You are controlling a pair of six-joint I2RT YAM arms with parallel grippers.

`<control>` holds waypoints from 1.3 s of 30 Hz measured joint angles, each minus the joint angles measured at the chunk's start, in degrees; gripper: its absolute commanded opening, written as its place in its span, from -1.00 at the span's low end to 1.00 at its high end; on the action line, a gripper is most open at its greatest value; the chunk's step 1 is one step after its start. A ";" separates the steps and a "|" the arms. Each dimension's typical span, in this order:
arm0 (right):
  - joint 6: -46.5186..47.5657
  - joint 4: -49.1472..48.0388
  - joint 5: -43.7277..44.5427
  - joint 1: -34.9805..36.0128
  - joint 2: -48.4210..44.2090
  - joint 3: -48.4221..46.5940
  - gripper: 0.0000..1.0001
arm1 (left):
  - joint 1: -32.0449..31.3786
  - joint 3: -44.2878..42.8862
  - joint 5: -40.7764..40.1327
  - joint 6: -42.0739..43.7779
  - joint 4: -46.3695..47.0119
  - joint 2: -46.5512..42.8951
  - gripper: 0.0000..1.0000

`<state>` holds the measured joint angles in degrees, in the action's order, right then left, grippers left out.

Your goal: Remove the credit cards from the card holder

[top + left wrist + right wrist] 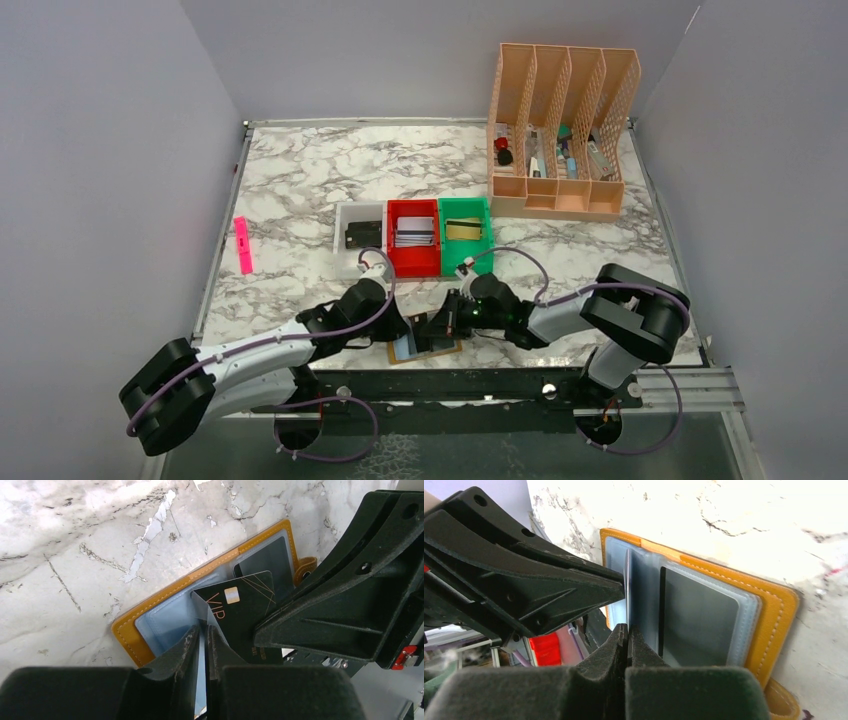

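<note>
At the near edge of the marble surface (300, 180), the card holder (165, 622) was laid open and flat. Both arms were stretched low and angled inward over it. The left gripper (202, 640) had its jaws pinched on a clear sleeve (206, 617). The right gripper (628, 637) had its jaws clamped on a tilted black card (240, 607).

Card holder (131, 625) lay open on marble table (75, 555), tab (306, 567) at 2 o'clock. L gripper (201, 630), at 6 o'clock, pinched a pale-blue sleeve. Black VIP card (245, 605) stuck up from centre. R gripper (265, 630) came in from 3 o'clock, tip over card's edge.
</note>
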<state>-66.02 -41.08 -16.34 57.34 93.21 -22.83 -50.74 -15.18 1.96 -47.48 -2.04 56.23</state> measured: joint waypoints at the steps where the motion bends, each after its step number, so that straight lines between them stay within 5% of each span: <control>1: 0.02 0.04 0.13 0.00 -0.11 0.20 -0.98 | -0.02 0.00 -0.02 0.00 -0.15 -0.13 -0.59; 10: 4.74 12.33 7.17 -0.04 -12.57 1.01 -0.98 | -0.28 -0.61 -3.13 0.11 -3.43 -3.74 0.13; 16: 9.97 25.44 16.09 -0.04 -22.34 -2.01 -0.98 | 0.24 -8.33 -10.93 4.85 -10.38 -0.39 0.50; 28: 14.29 38.25 25.75 -0.07 -30.32 -2.60 -0.97 | 16.65 -23.93 -19.82 16.61 -14.38 4.15 0.77; 39: 19.71 42.51 28.98 -0.07 -31.26 -6.71 -0.97 | 32.65 -20.85 -18.36 16.72 -8.02 4.20 0.83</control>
<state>-46.30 1.43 12.64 57.28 61.95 -29.54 -18.09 -36.03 -16.40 -30.76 -10.07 60.42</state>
